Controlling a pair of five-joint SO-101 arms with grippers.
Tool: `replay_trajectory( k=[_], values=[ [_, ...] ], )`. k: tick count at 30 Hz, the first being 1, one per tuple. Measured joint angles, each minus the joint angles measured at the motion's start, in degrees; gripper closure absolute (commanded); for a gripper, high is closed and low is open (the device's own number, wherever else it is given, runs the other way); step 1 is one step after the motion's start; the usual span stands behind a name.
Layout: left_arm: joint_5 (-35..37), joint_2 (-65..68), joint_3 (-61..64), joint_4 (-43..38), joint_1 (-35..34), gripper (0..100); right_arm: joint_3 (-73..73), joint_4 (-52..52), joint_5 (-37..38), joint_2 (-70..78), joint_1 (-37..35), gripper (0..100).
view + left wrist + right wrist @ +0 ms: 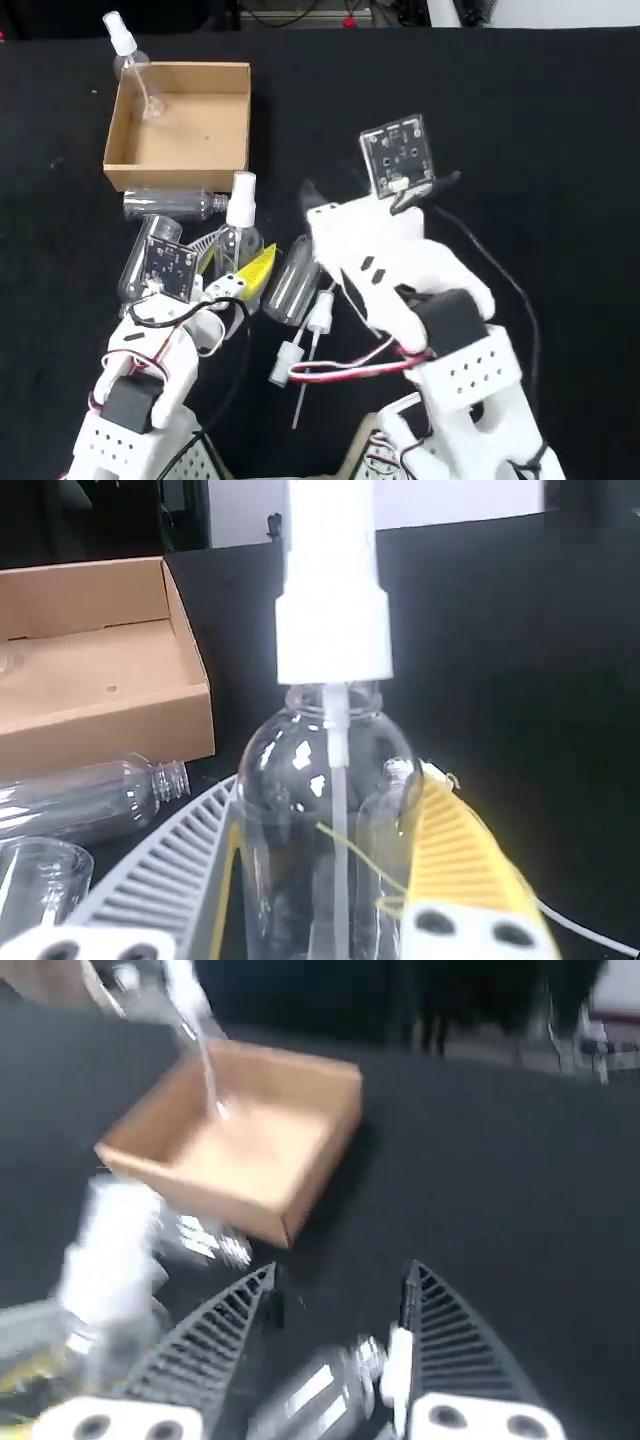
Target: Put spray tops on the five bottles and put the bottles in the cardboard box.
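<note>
Box (178,125) far left on table (540,130). Leaning bottle (135,70) stands in its far-left corner. Flat bottle (175,204) lies just near of the box. Nearer, upright bottle (240,240) sits in left claw (232,258). Right of that, tipped bottle (292,282) lies on table; loose spray tops (318,315) just nearer.

Black tabletop (560,150), cables (300,15) along far edge, white wall (560,12) behind

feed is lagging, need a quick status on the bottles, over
Left gripper shut on upright bottle, spray top on. Right gripper open, lying bottle beneath. One capped bottle in cardboard box. Loose spray tops near right arm.
</note>
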Motion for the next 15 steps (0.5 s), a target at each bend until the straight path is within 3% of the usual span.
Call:
replay_trajectory(
  k=[8, 15],
  values=[
    [0.0, 0.0, 0.0, -5.6, -6.2, 80, 19.7, -13.5, 0.0, 0.0, 0.7, 82.2],
    [0.0, 0.0, 0.0, -13.3, -11.7, 80, 23.2, -16.3, 0.0, 0.0, 0.6, 82.2]
  ],
)
